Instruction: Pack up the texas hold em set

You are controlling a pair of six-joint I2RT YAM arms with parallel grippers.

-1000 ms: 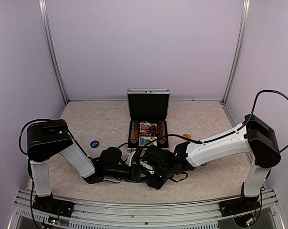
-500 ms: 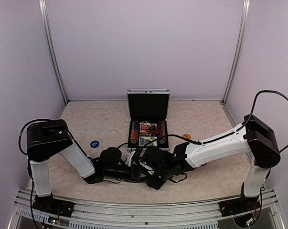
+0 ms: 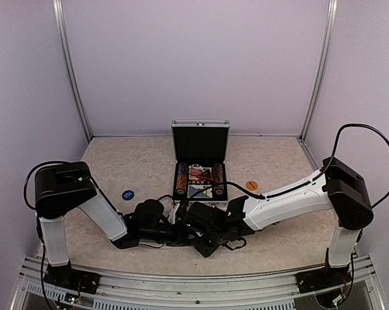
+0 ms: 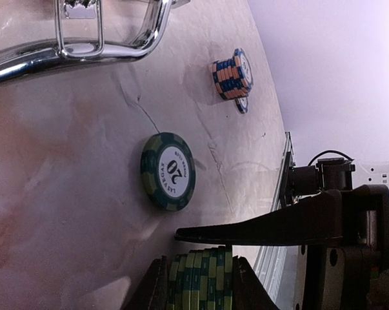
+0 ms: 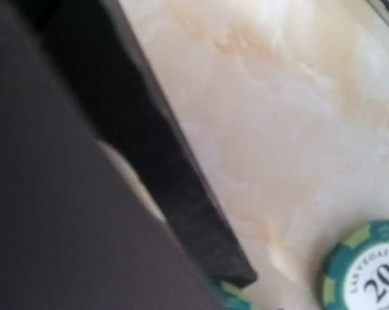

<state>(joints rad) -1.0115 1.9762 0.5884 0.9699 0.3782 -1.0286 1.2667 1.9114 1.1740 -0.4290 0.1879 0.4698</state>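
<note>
Left pincer [image 4: 197, 285] grips green chip stack [image 4: 200, 271]. Loose green chip [image 4: 168, 171] lies at eleven o'clock on tabletop [image 4: 59, 168]. Right pincer [image 3: 189, 227]: opening cannot be told.

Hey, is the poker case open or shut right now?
Open: its lid stands upright, and chips and cards show inside.

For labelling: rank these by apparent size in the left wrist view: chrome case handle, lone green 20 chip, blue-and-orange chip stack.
1. chrome case handle, though cropped
2. green 20 chip
3. blue-and-orange chip stack, farther from the camera, so real size unsure
</note>
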